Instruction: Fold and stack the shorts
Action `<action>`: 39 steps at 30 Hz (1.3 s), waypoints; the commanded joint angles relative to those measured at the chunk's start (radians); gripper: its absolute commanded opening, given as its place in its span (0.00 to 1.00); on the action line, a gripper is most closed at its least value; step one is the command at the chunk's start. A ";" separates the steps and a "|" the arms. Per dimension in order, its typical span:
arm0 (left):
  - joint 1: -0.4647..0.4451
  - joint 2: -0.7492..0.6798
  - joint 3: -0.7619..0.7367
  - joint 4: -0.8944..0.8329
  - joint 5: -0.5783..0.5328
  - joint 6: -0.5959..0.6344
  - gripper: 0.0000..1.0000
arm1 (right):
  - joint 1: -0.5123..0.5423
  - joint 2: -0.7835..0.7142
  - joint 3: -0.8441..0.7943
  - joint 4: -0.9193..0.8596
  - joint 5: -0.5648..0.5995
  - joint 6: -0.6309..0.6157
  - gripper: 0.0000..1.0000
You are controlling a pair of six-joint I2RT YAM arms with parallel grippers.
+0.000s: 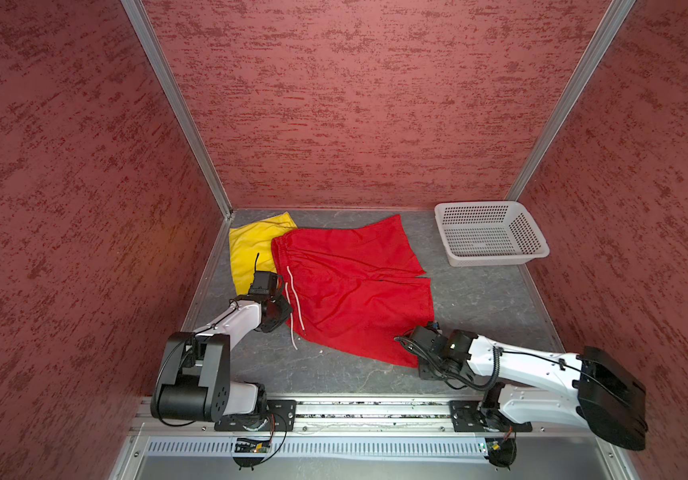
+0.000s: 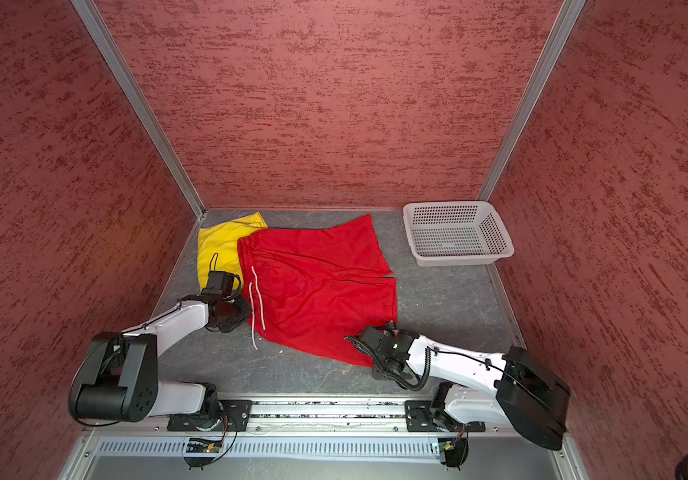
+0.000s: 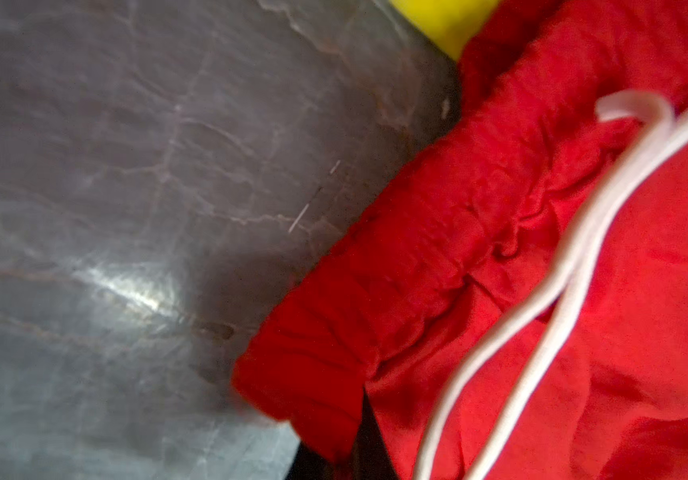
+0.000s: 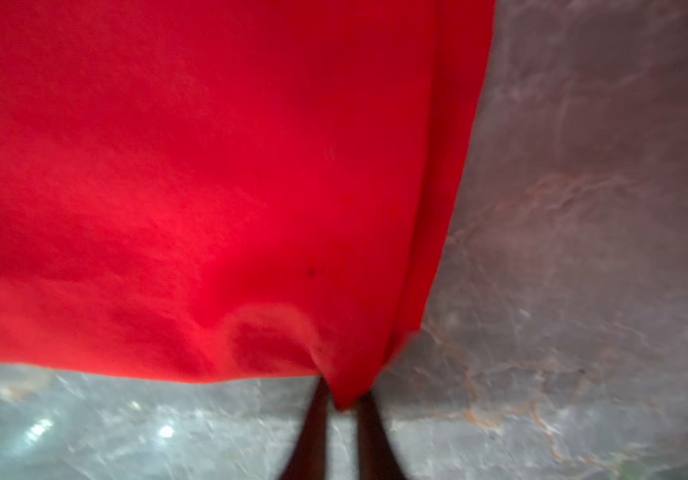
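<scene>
Red cloth is pinched shut in both grippers. The left gripper (image 3: 365, 440), its arm low over the surface (image 1: 479, 299), clamps the waistband corner of the red shorts (image 1: 354, 286). The right gripper (image 4: 344, 409), its arm stretched low, grips the near leg-hem corner. The yellow shorts (image 1: 250, 245) lie behind the left gripper, partly covered. Both top views hide the fingertips.

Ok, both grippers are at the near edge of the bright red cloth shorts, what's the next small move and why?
Probably lift both near corners toward the far edge. The left gripper is shut on the waistband corner, the right gripper on the hem corner of the bright red cloth shorts, lying unfolded.
</scene>
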 commanded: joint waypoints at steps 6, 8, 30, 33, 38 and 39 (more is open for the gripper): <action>-0.015 -0.092 0.043 -0.117 -0.013 0.017 0.00 | -0.026 -0.230 0.077 -0.200 0.207 0.079 0.00; -0.023 -0.138 0.067 -0.161 -0.027 0.023 0.00 | -0.049 -0.300 0.114 -0.270 0.245 0.083 0.00; -0.283 -0.334 0.462 -0.529 -0.188 -0.016 0.00 | -0.185 -0.352 0.601 -0.416 0.647 -0.054 0.00; -0.276 -0.285 0.535 -0.517 -0.207 0.023 0.00 | -0.276 -0.262 0.663 -0.270 0.603 -0.209 0.00; -0.239 -0.181 0.629 -0.449 -0.190 0.092 0.00 | -0.486 -0.091 0.720 -0.061 0.448 -0.406 0.00; -0.226 -0.153 0.643 -0.424 -0.183 0.110 0.00 | -0.528 -0.050 0.731 -0.022 0.413 -0.436 0.00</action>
